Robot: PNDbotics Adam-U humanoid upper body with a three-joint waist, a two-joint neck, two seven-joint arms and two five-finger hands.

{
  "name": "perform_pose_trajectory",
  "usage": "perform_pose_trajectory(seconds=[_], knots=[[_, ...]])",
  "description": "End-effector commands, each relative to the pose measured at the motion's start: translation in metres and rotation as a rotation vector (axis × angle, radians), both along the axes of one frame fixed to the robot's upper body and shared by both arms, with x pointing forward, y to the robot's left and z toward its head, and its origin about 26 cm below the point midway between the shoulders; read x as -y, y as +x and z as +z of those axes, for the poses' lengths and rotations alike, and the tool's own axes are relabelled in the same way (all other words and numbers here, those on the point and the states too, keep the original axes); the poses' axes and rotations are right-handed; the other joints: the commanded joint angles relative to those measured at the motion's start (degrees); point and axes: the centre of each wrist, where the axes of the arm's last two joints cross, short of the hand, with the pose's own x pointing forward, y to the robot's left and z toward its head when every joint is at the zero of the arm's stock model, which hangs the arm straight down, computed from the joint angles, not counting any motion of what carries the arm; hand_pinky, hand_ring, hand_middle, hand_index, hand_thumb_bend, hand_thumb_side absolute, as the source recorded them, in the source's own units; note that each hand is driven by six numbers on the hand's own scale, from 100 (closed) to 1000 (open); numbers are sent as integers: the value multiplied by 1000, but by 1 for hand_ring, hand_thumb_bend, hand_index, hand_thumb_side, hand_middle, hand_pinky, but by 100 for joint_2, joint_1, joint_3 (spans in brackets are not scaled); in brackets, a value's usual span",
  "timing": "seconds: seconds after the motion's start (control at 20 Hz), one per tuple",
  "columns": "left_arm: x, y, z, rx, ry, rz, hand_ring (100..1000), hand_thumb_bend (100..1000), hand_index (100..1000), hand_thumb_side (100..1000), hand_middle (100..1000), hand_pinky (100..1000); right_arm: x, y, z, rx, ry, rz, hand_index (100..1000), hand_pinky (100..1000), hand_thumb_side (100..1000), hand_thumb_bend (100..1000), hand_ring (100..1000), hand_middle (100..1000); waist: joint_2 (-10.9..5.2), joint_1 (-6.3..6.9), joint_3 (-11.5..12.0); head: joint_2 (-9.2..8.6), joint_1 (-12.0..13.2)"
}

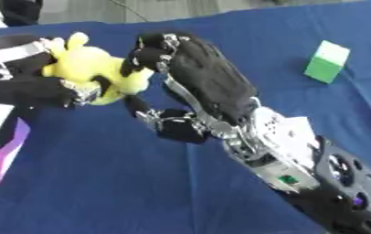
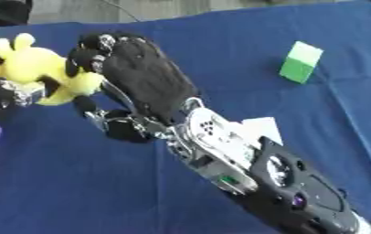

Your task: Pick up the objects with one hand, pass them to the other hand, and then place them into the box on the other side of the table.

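Hand-to-hand transfer above the blue tabletop (image 1: 140,183). The yellow plush toy (image 1: 89,68) is held off the cloth at upper left, between both hands. The left hand (image 1: 41,87) has its fingers curled round the toy's near side; the right hand (image 1: 197,77) gives it over from lower right, fingertips still on the toy's right flank, thumb (image 1: 172,125) apart below. To complete the pass well, the receiving hand should enclose the toy before the giving hand opens. A green block (image 1: 327,62) stands well apart at right. A white and pink-purple box (image 1: 1,151) shows at the left edge; its contents cannot be told.
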Motion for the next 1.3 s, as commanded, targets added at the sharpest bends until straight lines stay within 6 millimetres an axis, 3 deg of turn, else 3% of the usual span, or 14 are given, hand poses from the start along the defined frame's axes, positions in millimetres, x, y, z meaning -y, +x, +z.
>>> perform_pose_trajectory(seconds=[0.05, 0.15, 0.25, 0.45, 0.65, 0.8, 0.85, 0.9, 1.0, 1.3], knots=[[-16, 5, 7, 66, -51, 100, 484, 295, 446, 245, 289, 558, 4, -3, 6, 10, -20, 40, 746, 752, 100, 507, 705, 689, -146, -2, -1, -61, 0], [-25, 10, 2, 65, -76, 145, 474, 282, 440, 203, 277, 549, 6, -2, 7, -4, -29, 49, 794, 785, 100, 555, 762, 758, -150, -9, -14, -69, 15], [-37, 15, -2, 61, -98, 191, 466, 289, 437, 167, 265, 543, 10, 0, 7, -4, -32, 48, 836, 813, 134, 502, 796, 819, -147, -15, -26, -87, 29], [-68, 22, -10, 65, -126, 309, 466, 280, 438, 156, 262, 543, 18, 3, 6, 2, -39, 18, 842, 819, 153, 498, 800, 824, -134, -21, -46, -103, 84], [-114, 22, -16, 115, -149, 482, 467, 265, 446, 162, 267, 548, 35, 9, 9, 18, -35, -64, 836, 821, 175, 447, 799, 820, -105, -32, -59, -157, 288], [-145, 18, -20, 162, -147, 604, 475, 258, 457, 153, 279, 560, 60, 17, 20, 34, 42, -169, 829, 827, 200, 268, 797, 819, -93, -44, -70, -188, 518], [-153, 17, -21, 168, -141, 635, 476, 258, 460, 152, 282, 563, 68, 20, 24, 41, 70, -204, 832, 829, 208, 152, 797, 822, -91, -50, -72, -199, 577], [-160, 17, -23, 169, -134, 663, 478, 257, 461, 152, 284, 565, 76, 21, 28, 37, 103, -239, 834, 831, 209, 122, 798, 823, -90, -55, -73, -211, 624], [-172, 18, -25, 164, -120, 702, 486, 250, 469, 151, 295, 572, 90, 24, 36, 24, 154, -289, 839, 832, 196, 100, 800, 827, -91, -67, -79, -229, 690], [-205, 29, -41, 89, -76, 802, 534, 194, 533, 148, 360, 628, 130, 26, 65, -46, 257, -470, 854, 830, 264, 220, 804, 838, -98, -99, -109, -282, 836]])
